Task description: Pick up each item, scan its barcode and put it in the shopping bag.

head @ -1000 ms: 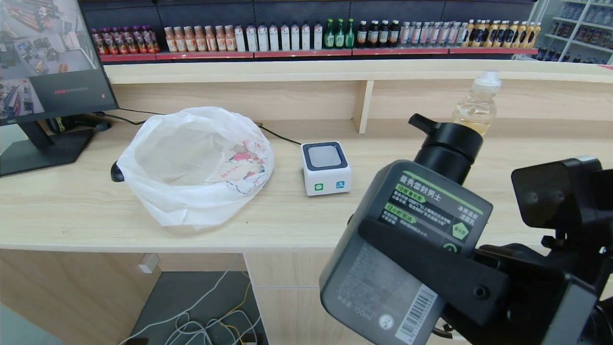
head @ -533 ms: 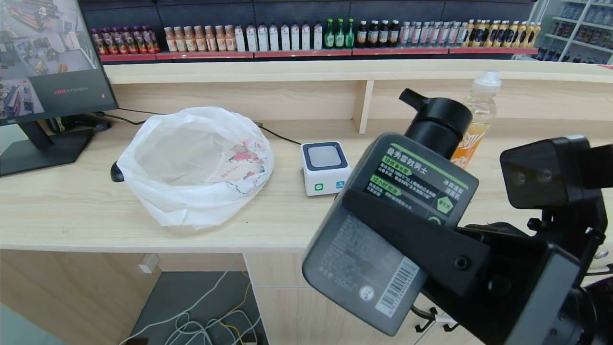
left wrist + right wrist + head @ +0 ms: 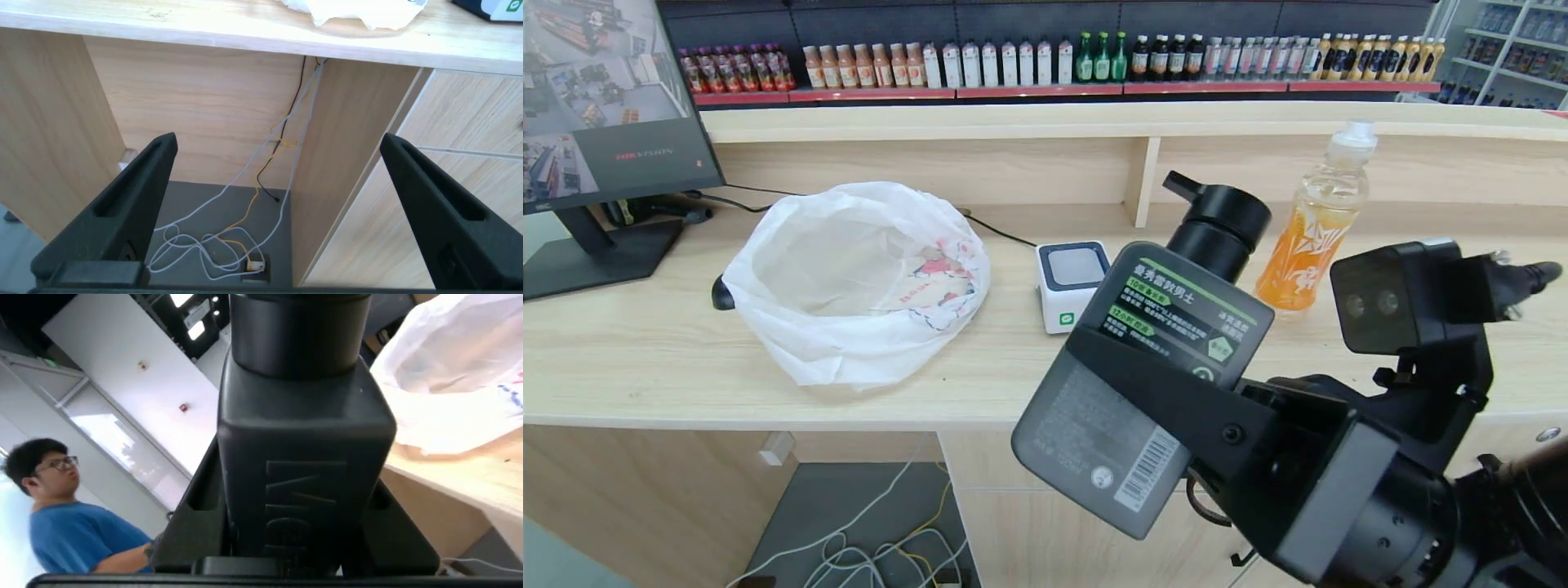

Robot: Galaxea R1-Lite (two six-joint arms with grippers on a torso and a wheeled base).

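Pump bottle [image 3: 1176, 314] clamped in right gripper [image 3: 1143, 384] | across counter [image 3: 686, 359] front edge, near scanner [image 3: 1072, 282] | left gripper [image 3: 278, 151] spread wide, empty

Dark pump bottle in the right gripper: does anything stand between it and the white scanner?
Nothing visible does. The pump bottle hangs just beside the scanner; the orange drink stands to the right, off that path.

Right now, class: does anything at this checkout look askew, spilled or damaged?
Nothing is spilled or damaged. Only the dark pump bottle is askew: tilted in the right hand, barcode facing up, away from the scanner.
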